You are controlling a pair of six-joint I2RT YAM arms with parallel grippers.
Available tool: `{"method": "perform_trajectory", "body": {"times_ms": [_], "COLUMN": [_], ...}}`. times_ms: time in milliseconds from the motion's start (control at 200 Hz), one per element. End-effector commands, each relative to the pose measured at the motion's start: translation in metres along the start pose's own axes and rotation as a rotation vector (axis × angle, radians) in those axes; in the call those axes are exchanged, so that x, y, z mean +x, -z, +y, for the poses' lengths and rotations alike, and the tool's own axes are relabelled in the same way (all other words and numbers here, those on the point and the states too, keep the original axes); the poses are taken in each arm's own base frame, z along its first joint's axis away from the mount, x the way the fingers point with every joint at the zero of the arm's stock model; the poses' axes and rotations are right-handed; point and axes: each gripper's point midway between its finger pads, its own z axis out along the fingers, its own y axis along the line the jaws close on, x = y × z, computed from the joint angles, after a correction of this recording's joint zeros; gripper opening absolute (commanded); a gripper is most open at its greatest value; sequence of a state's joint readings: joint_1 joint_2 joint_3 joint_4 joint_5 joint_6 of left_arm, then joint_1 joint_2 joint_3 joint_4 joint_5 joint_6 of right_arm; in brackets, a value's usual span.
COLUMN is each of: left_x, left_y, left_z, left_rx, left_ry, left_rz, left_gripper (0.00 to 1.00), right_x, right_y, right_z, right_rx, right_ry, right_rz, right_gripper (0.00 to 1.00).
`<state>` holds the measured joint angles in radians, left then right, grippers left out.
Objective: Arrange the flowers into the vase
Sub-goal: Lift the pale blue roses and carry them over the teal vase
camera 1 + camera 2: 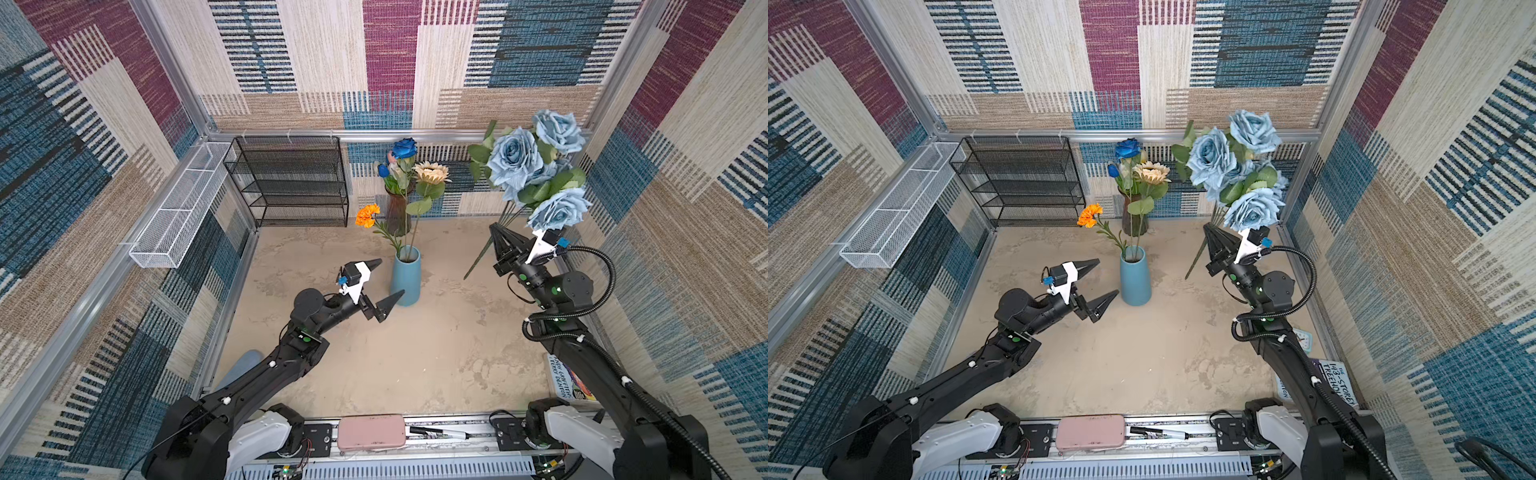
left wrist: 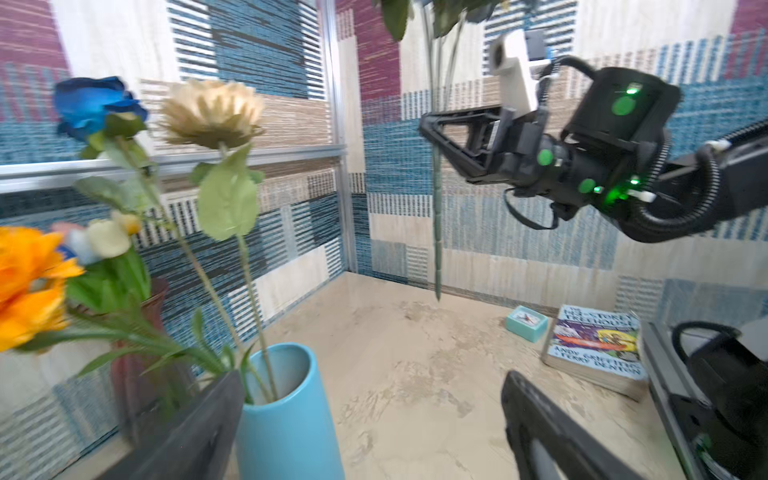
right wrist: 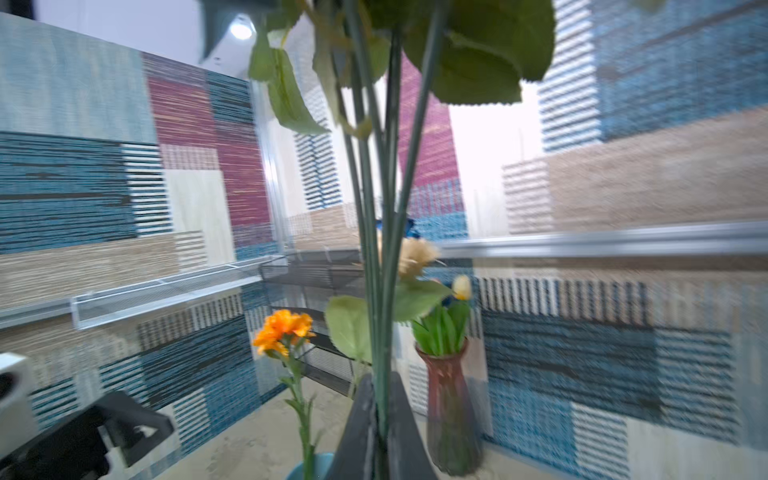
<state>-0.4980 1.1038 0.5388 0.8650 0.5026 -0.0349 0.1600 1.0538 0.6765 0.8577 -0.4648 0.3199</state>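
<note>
Stems of the dusty-blue rose bunch [image 1: 515, 162] [image 1: 1212, 158] sit clenched in the right hand [image 1: 495, 227] [image 1: 1207, 226], whose jaws stand pressed together on them. The blooms rise above the hand near the back right corner. The main stem hangs down past the hand, with its tip well above the sandy surface [image 1: 415, 365] and well to the right of the blue vase [image 1: 405, 282] [image 1: 1136, 282]. The right wrist view shows the same grip from behind, the green stems running up between the dark fingers [image 3: 357, 419].

The left hand [image 1: 390, 276] [image 1: 1108, 277] is released and grasps nothing, its jaws spread wide. It is just left of the blue vase, and one fingertip is close to the vase's rim.

The blue vase stands upright in the middle of the surface. It holds the orange flower [image 1: 368, 215], which leans left, the cream sunflower [image 1: 432, 172] and the deep-blue rose [image 1: 404, 147]. Their stems enter its mouth in the left wrist view. Behind it, against the back wall, a brown-red vase [image 1: 397, 212] [image 3: 451, 415] holds the small tulips [image 1: 382, 169].

A book [image 2: 598, 345] and a small teal clock [image 2: 527, 323] lie on the surface's right side.
</note>
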Motion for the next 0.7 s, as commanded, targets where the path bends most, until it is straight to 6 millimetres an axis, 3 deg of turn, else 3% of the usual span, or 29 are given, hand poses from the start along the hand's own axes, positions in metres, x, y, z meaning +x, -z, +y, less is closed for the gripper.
{"method": "perform_trajectory", "body": {"times_ms": [0,110,300,566,696], "left_x": [-0.017,-0.002,0.019,0.034,0.037], "left_y": [0.011,0.018,0.023,0.023,0.022], "left_z": [0.016,0.027,0.031,0.030,0.030], "left_rx": [-0.067,-0.129,-0.164,-0.156,-0.151], "left_ry": [0.041,0.039,0.046,0.075,0.075], "left_rz": [-0.073,-0.015,0.047,0.074,0.086], "left_gripper": [0.99,0.99,0.99,0.99,0.99], "right_x": [-0.022,-0.019,-0.008,0.030,0.055], "right_y": [-0.013,-0.035,-0.076,-0.119,-0.127], "right_z": [0.041,0.059,0.072,0.069,0.062], "right_rx": [-0.170,-0.241,-0.294,-0.266,-0.243], "right_ry": [0.082,0.074,0.050,0.071,0.073], "right_rz": [-0.092,-0.110,-0.131,-0.109,-0.065], "right_gripper": [0.00,0.00,0.00,0.00,0.00]}}
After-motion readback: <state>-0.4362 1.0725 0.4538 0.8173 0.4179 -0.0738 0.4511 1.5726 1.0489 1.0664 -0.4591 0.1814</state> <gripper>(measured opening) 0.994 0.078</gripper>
